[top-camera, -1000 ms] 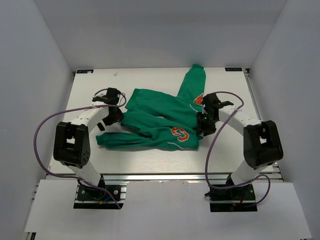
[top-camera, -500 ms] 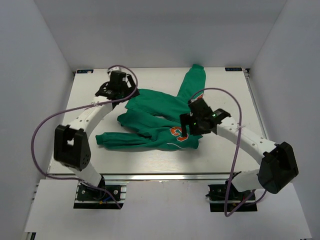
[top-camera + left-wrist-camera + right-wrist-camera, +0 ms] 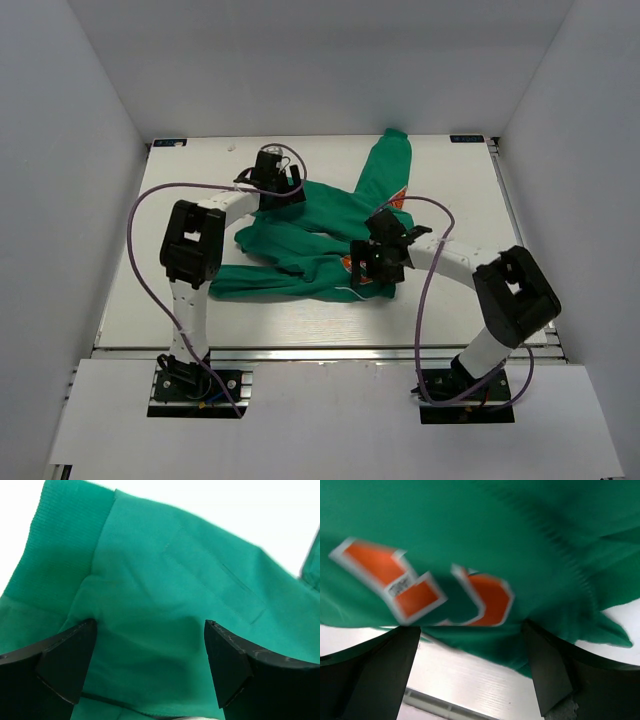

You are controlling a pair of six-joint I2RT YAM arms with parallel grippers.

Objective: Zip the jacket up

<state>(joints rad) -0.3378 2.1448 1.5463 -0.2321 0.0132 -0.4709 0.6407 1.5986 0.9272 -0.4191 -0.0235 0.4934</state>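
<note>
The green jacket [image 3: 315, 225] lies crumpled in the middle of the table, one sleeve stretched toward the back [image 3: 388, 165]. My left gripper [image 3: 272, 186] is open at the jacket's back left edge. In the left wrist view its gripper [image 3: 150, 645] hovers close over plain green fabric [image 3: 165, 595], with the ribbed hem [image 3: 52, 545] at upper left. My right gripper [image 3: 377, 262] is open over the jacket's front right part. In the right wrist view that gripper [image 3: 472, 650] straddles the jacket's edge just below the orange "G" patch [image 3: 420, 582]. No zipper shows.
The white table [image 3: 470, 200] has a raised front rail [image 3: 320, 352] and grey walls on three sides. Purple cables loop off both arms [image 3: 140, 240]. In the right wrist view, bare table [image 3: 470, 685] lies below the jacket's edge.
My left gripper has swung back and to the right onto the jacket's back left edge. My right gripper has moved left and nearer, over the "G" patch. Both remain open.
</note>
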